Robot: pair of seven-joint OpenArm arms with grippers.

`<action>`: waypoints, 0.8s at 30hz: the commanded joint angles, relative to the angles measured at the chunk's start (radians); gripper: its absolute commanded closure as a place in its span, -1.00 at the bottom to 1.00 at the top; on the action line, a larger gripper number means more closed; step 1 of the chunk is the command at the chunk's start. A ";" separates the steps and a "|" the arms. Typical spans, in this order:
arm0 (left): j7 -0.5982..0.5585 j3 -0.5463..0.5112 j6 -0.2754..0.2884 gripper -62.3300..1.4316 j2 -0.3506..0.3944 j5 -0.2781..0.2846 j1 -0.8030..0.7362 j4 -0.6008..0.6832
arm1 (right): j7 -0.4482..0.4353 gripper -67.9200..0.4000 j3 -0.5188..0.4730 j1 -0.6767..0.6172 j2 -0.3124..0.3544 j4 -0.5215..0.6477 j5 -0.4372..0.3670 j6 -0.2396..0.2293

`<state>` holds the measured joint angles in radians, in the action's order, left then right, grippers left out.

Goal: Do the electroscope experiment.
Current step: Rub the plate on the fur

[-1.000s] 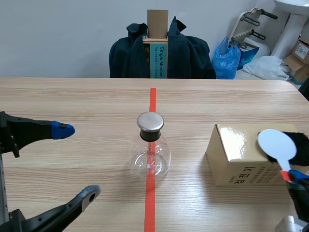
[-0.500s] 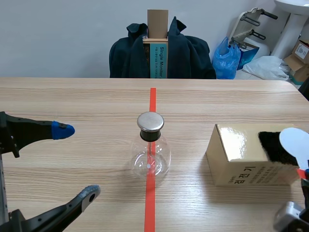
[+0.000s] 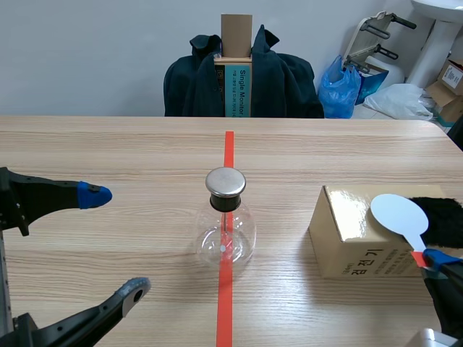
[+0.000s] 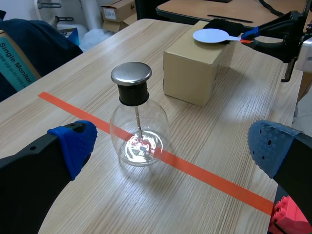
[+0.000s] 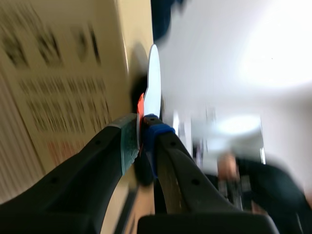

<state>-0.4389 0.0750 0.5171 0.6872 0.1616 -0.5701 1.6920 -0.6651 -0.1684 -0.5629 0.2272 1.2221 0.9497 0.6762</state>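
In the middle of the worktop [image 3: 108, 144]: glass jar [image 3: 226, 235] with metal cap, on the red line [image 3: 228, 148].
Left hand [image 3: 117, 241]: wide open, empty.
Right hand [image 5: 140, 136]: pinching the white paddle [image 3: 396, 214] above the box [image 3: 354, 238].

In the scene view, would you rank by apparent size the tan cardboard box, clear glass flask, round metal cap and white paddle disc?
tan cardboard box
clear glass flask
white paddle disc
round metal cap
Last two unsure: disc is nearer the camera.
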 commanded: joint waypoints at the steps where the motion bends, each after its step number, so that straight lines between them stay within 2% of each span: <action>1: -0.014 -0.009 -0.002 -1.00 -0.005 0.010 0.003 0.006 | 0.085 0.96 -0.014 0.003 0.006 0.006 -0.018 0.012; 2: -0.014 -0.009 -0.002 -1.00 -0.005 0.010 0.003 0.006 | 0.069 0.96 -0.014 0.002 0.009 0.006 -0.017 0.004; 5: -0.014 -0.009 -0.002 -1.00 -0.005 0.010 0.003 0.006 | -0.132 0.96 -0.013 0.001 0.013 0.006 -0.013 -0.018; 6: -0.014 -0.009 -0.002 -1.00 -0.005 0.010 0.003 0.006 | -0.150 0.96 -0.013 0.001 0.011 0.006 -0.013 -0.016; 7: -0.014 -0.009 -0.002 -1.00 -0.005 0.010 0.003 0.006 | -0.112 0.96 -0.014 0.000 0.007 0.006 -0.014 -0.006; 9: -0.014 -0.009 -0.002 -1.00 -0.005 0.010 0.003 0.006 | 0.049 0.96 -0.014 -0.002 -0.001 0.006 -0.013 0.016; 10: -0.014 -0.009 -0.002 -1.00 -0.005 0.010 0.003 0.006 | 0.074 0.96 -0.014 -0.003 0.001 0.006 -0.010 0.016; 11: -0.014 -0.009 -0.002 -1.00 -0.005 0.010 0.003 0.006 | 0.048 0.96 -0.014 -0.003 0.008 0.006 -0.010 0.015; 14: -0.014 -0.009 -0.002 -1.00 -0.005 0.010 0.003 0.006 | -0.154 0.96 -0.014 0.001 0.016 0.006 -0.010 0.013; 15: -0.014 -0.009 -0.002 -1.00 -0.005 0.010 0.003 0.006 | -0.150 0.96 -0.013 0.001 0.012 0.006 -0.011 0.017; 17: -0.014 -0.009 -0.002 -1.00 -0.005 0.010 0.003 0.006 | -0.004 0.96 -0.014 0.000 -0.006 0.006 -0.014 0.043; 18: -0.014 -0.009 -0.002 -1.00 -0.005 0.010 0.003 0.006 | 0.067 0.96 -0.014 -0.002 -0.007 0.006 -0.013 0.041; 19: -0.014 -0.009 -0.002 -1.00 -0.005 0.010 0.003 0.006 | 0.082 0.96 -0.014 -0.003 -0.003 0.006 -0.013 0.030; 21: -0.014 -0.009 -0.002 -1.00 -0.005 0.010 0.003 0.006 | -0.016 0.96 -0.014 -0.002 0.007 0.005 -0.009 0.003; 23: -0.014 -0.009 -0.002 -1.00 -0.005 0.010 0.003 0.006 | -0.138 0.96 -0.012 0.002 0.007 0.005 -0.010 0.006; 24: -0.014 -0.009 -0.002 -1.00 -0.005 0.010 0.003 0.006 | -0.142 0.96 -0.011 0.002 0.004 0.005 -0.011 0.015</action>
<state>-0.4385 0.0750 0.5171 0.6868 0.1612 -0.5705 1.6920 -0.8379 -0.1799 -0.5625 0.2272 1.2209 0.9558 0.6769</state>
